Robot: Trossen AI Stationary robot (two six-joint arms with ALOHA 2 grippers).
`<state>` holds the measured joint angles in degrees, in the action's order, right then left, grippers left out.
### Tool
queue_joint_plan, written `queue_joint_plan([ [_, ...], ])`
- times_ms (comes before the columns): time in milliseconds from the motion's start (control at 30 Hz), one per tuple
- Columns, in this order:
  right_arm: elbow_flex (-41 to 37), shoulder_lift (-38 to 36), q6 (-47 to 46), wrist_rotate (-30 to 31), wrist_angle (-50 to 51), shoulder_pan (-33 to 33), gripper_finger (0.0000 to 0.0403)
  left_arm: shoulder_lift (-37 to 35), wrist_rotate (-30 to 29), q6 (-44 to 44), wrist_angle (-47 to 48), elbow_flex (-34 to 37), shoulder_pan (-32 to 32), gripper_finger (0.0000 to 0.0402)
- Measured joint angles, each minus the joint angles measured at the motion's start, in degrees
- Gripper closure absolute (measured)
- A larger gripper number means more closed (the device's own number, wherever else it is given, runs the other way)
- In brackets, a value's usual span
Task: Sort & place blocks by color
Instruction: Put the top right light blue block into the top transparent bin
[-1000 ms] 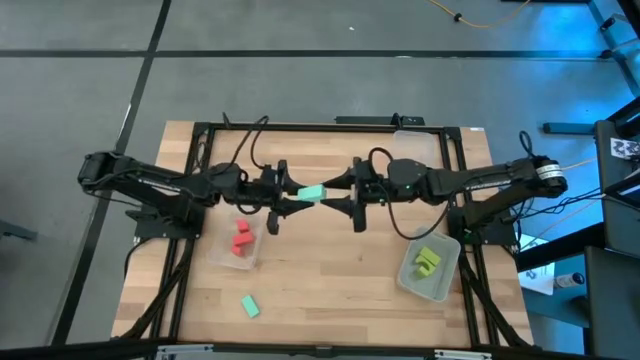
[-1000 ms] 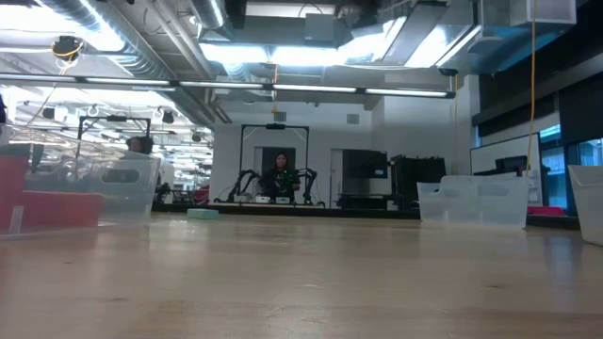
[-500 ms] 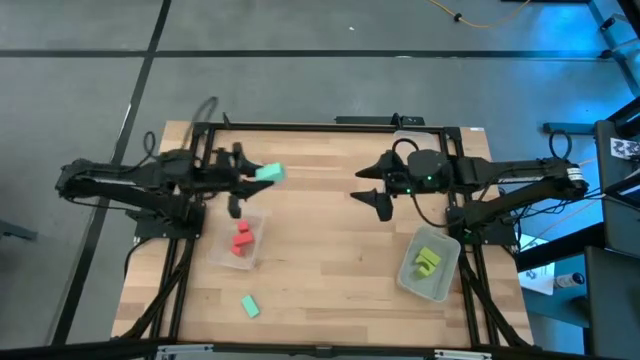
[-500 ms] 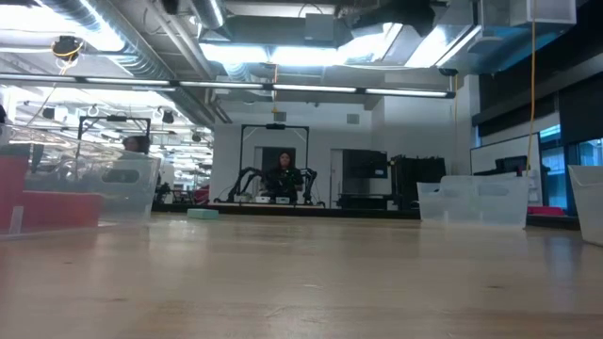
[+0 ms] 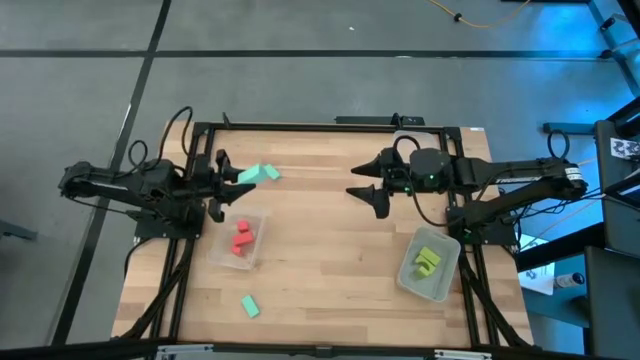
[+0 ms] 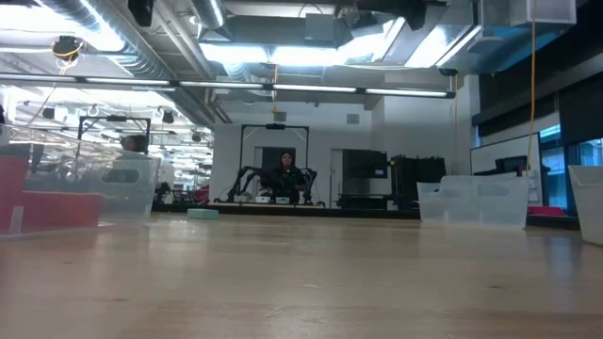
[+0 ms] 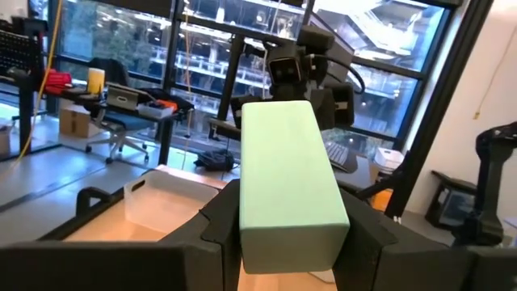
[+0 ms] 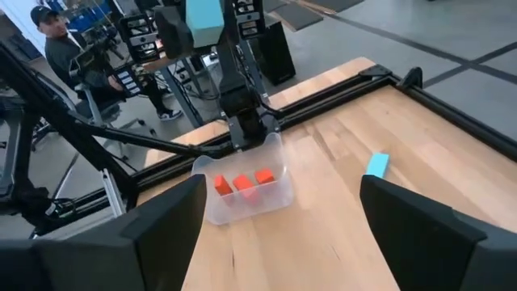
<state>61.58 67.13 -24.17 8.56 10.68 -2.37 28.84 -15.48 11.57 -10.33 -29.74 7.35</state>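
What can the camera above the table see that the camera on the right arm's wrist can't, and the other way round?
Only the high view shows the tray of yellow-green blocks and the right arm with its open right gripper. Only the right wrist view shows a person seated beyond the table. Both show the left gripper holding a mint block, the tray of red blocks, and another mint block lying on the table.

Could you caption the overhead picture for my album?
Left gripper holds a mint rectangular block; right gripper hangs open, empty.
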Motion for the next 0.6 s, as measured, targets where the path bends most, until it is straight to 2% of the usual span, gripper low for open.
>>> queue_joint_plan([
  [200, 0.0, 0.91, -2.33, -0.58, -4.41, 0.0, 0.0073, 2.2, 1.11, 0.39, -1.41, -0.01, -0.03, 0.0277],
  [433, -0.01, 7.56, 2.32, -5.72, -16.3, 0.0, 0.0073, 17.2, 3.92, 1.55, -13.0, -1.44, -0.41, 0.0277],
  [600, -0.01, 10.72, 3.75, -8.62, -19.23, 0.0, 0.0073, 27.44, 6.21, 1.73, -12.92, -7.44, -0.77, 0.0277],
])
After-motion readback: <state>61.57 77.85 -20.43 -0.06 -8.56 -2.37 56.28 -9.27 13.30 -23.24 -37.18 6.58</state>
